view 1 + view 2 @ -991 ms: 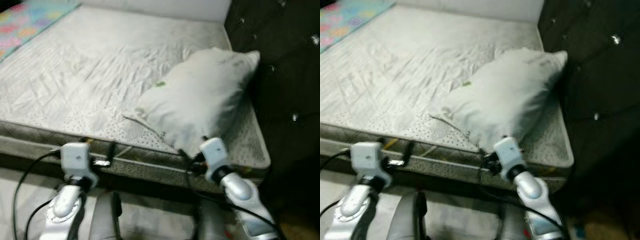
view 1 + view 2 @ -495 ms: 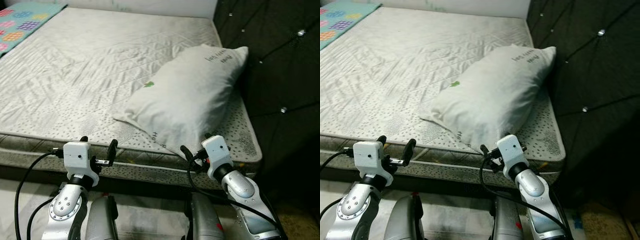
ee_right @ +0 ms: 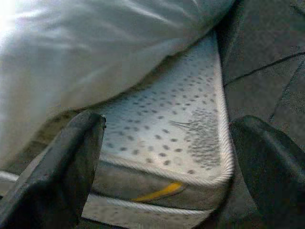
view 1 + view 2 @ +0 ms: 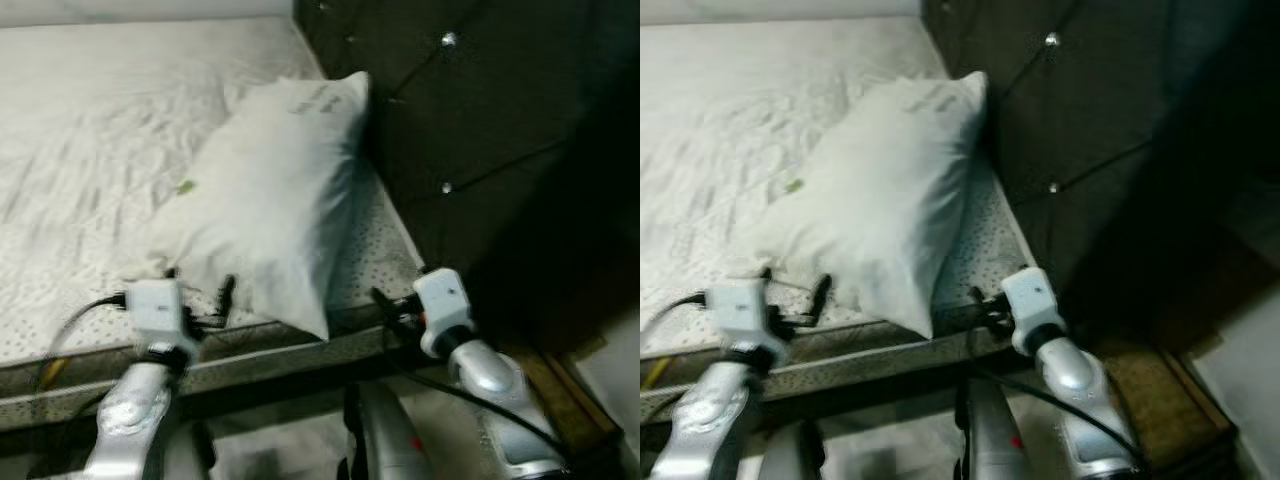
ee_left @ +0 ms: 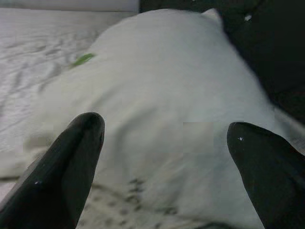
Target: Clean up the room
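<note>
The pillow (image 4: 265,195) lies untouched on the mattress (image 4: 80,200) beside the dark headboard (image 4: 450,120), with the left gripper (image 5: 162,157) and right gripper (image 3: 167,157) both spread and empty before it (tidying seems not begun).

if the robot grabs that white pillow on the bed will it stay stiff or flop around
The pillow looks plump and creased, so it would probably sag and fold around a pinch. It likely weighs little for its bulk. Lying flat on the mattress, it should slide rather than roll.
</note>
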